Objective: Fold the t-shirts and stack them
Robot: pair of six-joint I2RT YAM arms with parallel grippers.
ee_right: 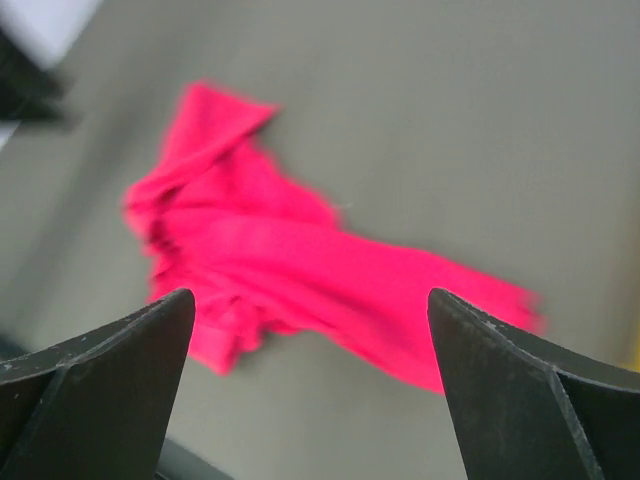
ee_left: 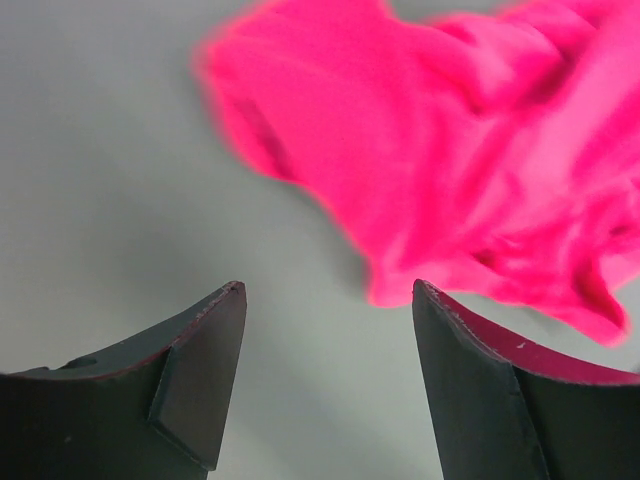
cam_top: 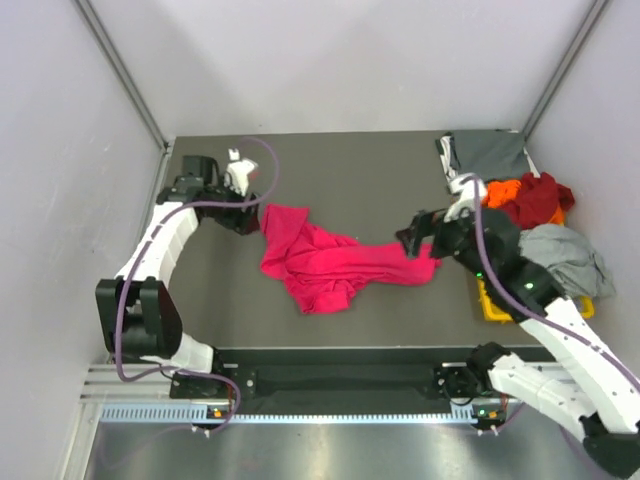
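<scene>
Quick status from my end: the magenta shirt [cam_top: 320, 265] lies crumpled mid-tabletop [cam_top: 350, 180], and its long axis runs roughly left to right, slanting from the far-left tip down to the right tip. My left hand [cam_top: 243, 218] sits just beside the left tip and my right hand [cam_top: 412, 238] just beside the other, so each arm has its own end and neither needs to reach across. Both hands are spread wide, holding nothing. In the wrist views the cloth lies ahead of the fingers, not between them. I reckon a pinch by each hand comes next. The other shirts [cam_top: 540, 205] sit heaped over the yellow bin [cam_top: 492, 305] or folded in a stack behind it.
</scene>
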